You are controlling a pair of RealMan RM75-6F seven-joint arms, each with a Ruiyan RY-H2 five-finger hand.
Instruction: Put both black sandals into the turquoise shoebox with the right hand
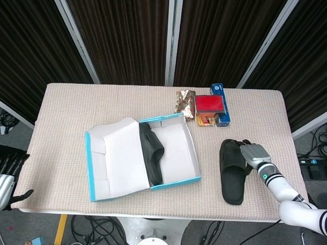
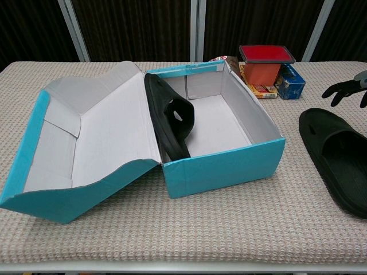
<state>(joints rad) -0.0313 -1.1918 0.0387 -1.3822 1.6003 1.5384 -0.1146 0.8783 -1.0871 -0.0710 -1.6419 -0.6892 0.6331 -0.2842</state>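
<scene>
A turquoise shoebox (image 1: 175,182) (image 2: 229,166) lies open at the table's middle, its lid folded out to the left. One black sandal (image 1: 151,153) (image 2: 170,117) stands on edge inside it, leaning against the left wall. The second black sandal (image 1: 232,170) (image 2: 337,159) lies flat on the table to the right of the box. My right hand (image 1: 253,154) (image 2: 345,90) hovers over that sandal's right side, fingers spread and holding nothing. Off the table's left edge, my left hand (image 1: 2,178) stays low with its fingers apart.
At the back of the table stand a red-lidded container (image 1: 210,105) (image 2: 266,63), a blue box (image 1: 219,97) (image 2: 289,81), a small yellow-red packet (image 1: 206,121) and a foil wrapper (image 1: 185,104). The beige textured tabletop (image 1: 78,114) extends left of the shoebox.
</scene>
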